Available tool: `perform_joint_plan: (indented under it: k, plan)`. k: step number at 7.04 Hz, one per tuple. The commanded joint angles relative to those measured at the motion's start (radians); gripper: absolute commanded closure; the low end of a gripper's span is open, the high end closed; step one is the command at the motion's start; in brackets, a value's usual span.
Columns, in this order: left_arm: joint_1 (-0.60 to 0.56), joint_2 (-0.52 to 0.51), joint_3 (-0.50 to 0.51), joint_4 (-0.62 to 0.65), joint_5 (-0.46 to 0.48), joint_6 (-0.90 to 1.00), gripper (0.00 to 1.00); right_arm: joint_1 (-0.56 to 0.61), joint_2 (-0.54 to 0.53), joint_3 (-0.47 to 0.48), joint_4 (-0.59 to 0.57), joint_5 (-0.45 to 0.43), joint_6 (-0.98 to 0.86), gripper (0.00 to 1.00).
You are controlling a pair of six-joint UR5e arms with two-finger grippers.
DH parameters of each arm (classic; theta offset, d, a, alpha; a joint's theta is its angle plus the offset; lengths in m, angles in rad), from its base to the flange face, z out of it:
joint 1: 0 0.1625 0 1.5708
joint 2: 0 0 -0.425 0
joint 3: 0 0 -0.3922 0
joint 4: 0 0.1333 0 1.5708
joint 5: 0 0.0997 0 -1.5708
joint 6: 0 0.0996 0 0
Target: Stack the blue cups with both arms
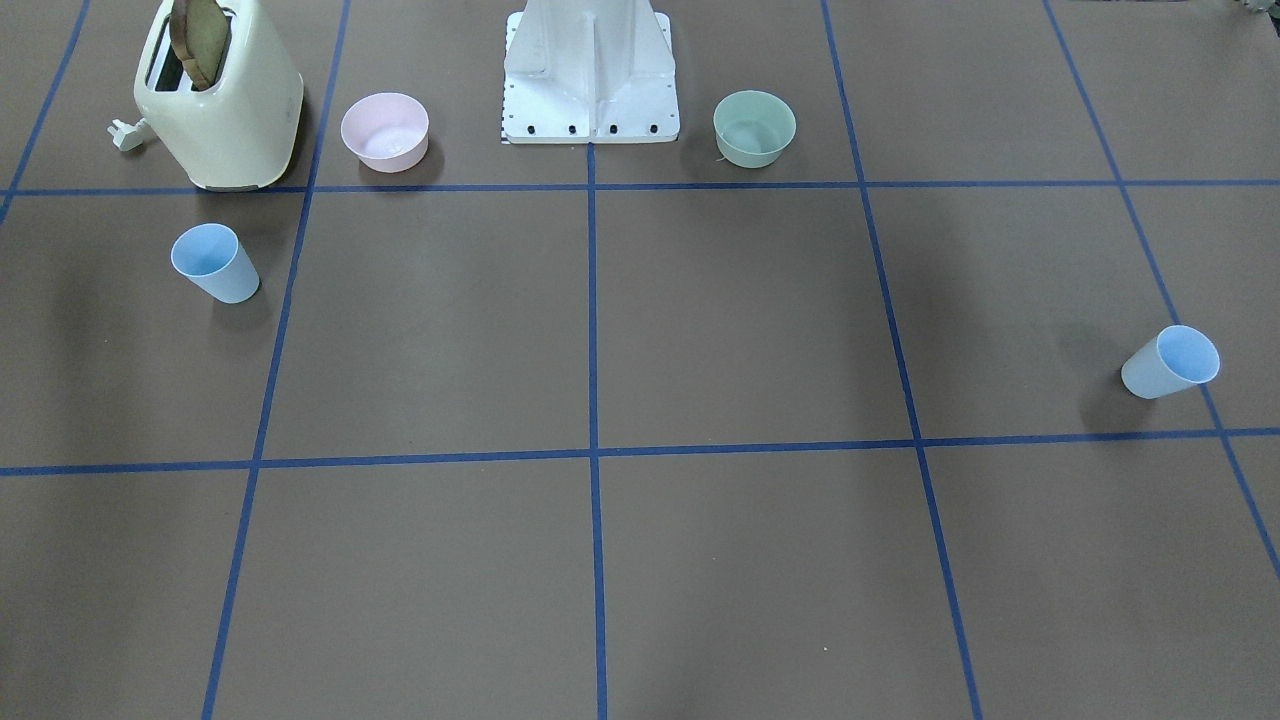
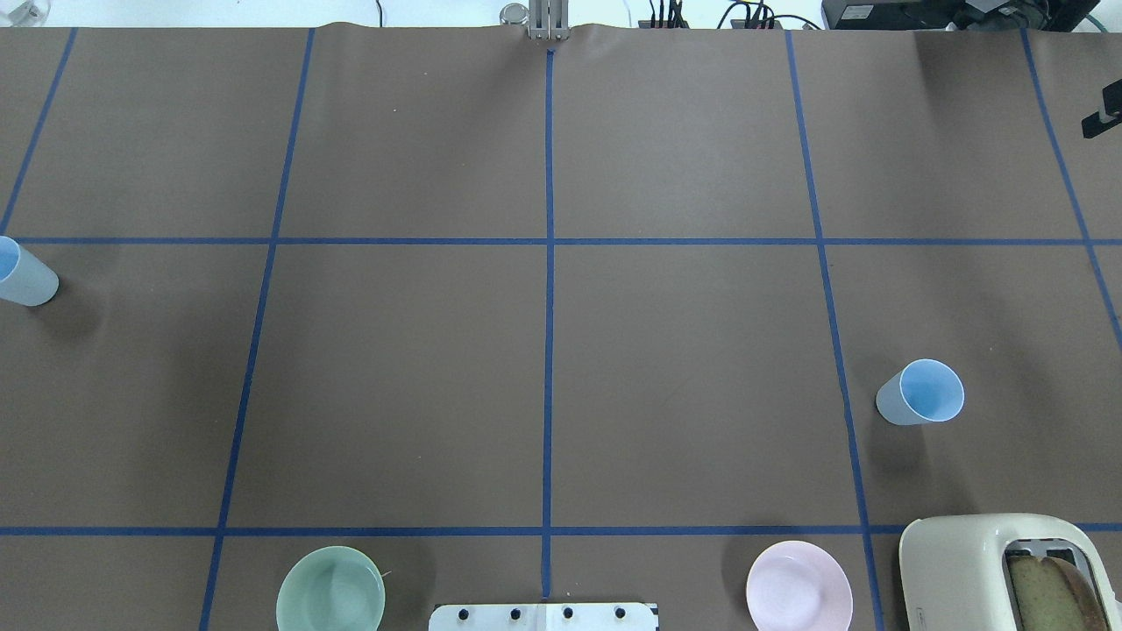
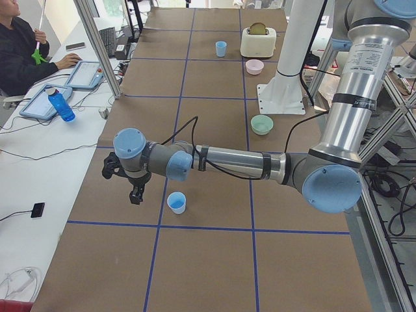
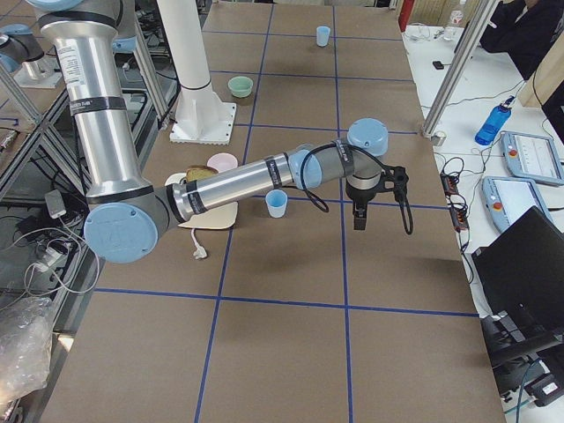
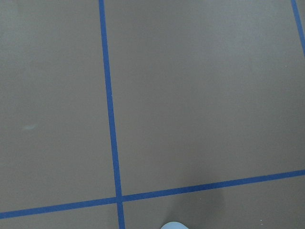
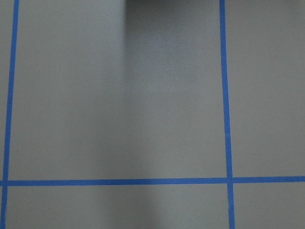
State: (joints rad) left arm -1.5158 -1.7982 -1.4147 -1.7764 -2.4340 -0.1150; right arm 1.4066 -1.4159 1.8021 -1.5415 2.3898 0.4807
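Two pale blue cups stand upright and far apart on the brown table. One blue cup [image 1: 215, 263] [image 2: 920, 392] is in front of the toaster. The other blue cup [image 1: 1170, 362] [image 2: 26, 273] is near the opposite end. Only the side views show the arms. In the exterior left view my left gripper [image 3: 133, 188] hangs above the table just beyond the near cup [image 3: 176, 202], on the desk side. In the exterior right view my right gripper [image 4: 359, 216] hangs likewise past its cup [image 4: 277, 204]. Both are open. The left wrist view catches only a cup rim [image 5: 174, 225].
A cream toaster [image 1: 220, 100] with a bread slice, a pink bowl [image 1: 385, 132] and a mint-green bowl [image 1: 754, 128] flank the white pedestal [image 1: 590, 80]. Blue tape lines grid the table. A person sits at a side desk with tablets and a blue bottle [image 3: 62, 107].
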Motion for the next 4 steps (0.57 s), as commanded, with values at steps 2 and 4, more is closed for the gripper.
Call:
perform_joint_plan:
  k: [2,4]
  plan:
    - [0.026,0.045,0.074,-0.152,0.026,-0.017,0.02,-0.029,-0.085,0.129,0.003,0.011,0.056,0.00]
    - [0.087,0.082,0.074,-0.263,0.062,-0.125,0.02,-0.086,-0.211,0.267,0.008,0.002,0.114,0.00]
